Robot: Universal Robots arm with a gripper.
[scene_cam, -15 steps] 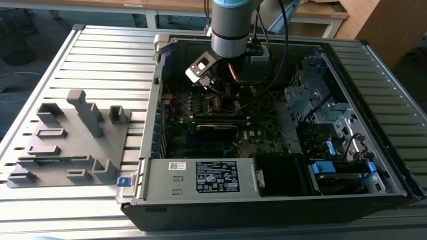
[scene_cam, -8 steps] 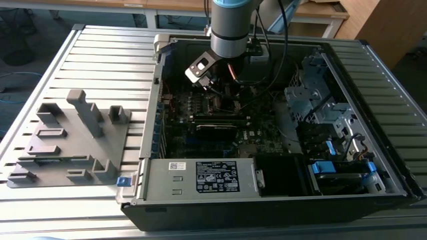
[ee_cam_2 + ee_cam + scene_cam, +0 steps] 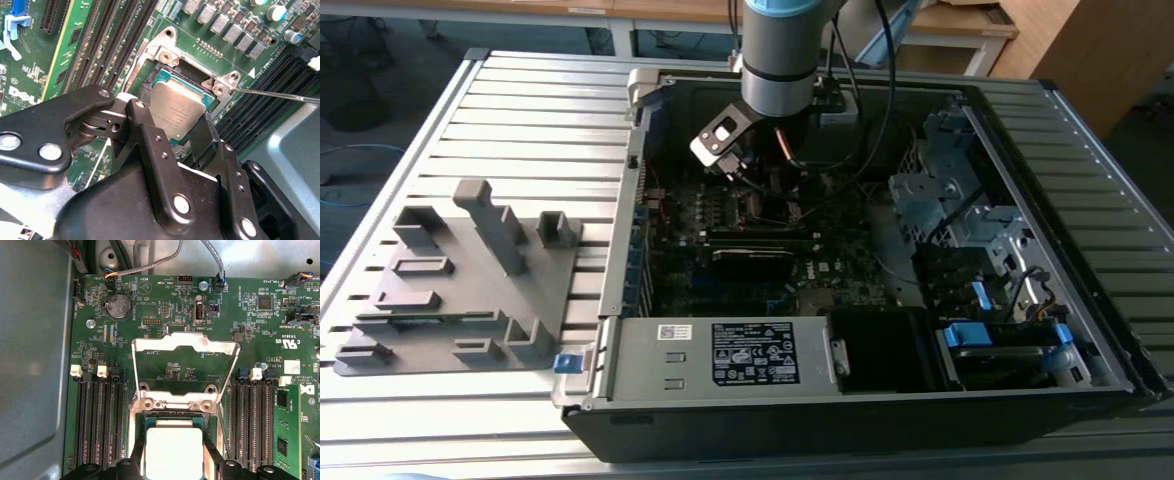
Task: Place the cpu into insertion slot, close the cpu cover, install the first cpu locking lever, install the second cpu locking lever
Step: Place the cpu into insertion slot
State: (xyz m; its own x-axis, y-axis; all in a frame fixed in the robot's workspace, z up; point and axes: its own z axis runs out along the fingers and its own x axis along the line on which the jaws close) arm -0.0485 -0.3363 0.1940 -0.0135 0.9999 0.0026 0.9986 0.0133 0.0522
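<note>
The cpu (image 3: 177,112), a small square chip with a dull silver top, sits between my gripper's black fingers (image 3: 145,125), right over the insertion slot (image 3: 186,66) on the green motherboard (image 3: 240,315). My gripper (image 3: 172,127) is shut on the chip's two opposite edges. Whether the chip rests fully in the socket I cannot tell. The cpu cover (image 3: 185,342), a silvery frame with a square window, stands swung up and open behind the slot. A thin wire locking lever (image 3: 280,95) sticks out beside the socket, unlatched. In the exterior view the gripper (image 3: 736,170) hangs inside the open computer case (image 3: 854,400).
Long black memory slots (image 3: 97,420) flank the socket on both sides. A coin battery (image 3: 119,306) and cable plugs sit beyond the cover. Drive cages (image 3: 961,210) stand at the exterior view's right. A grey parts fixture (image 3: 454,280) lies on the slatted table at the exterior view's left.
</note>
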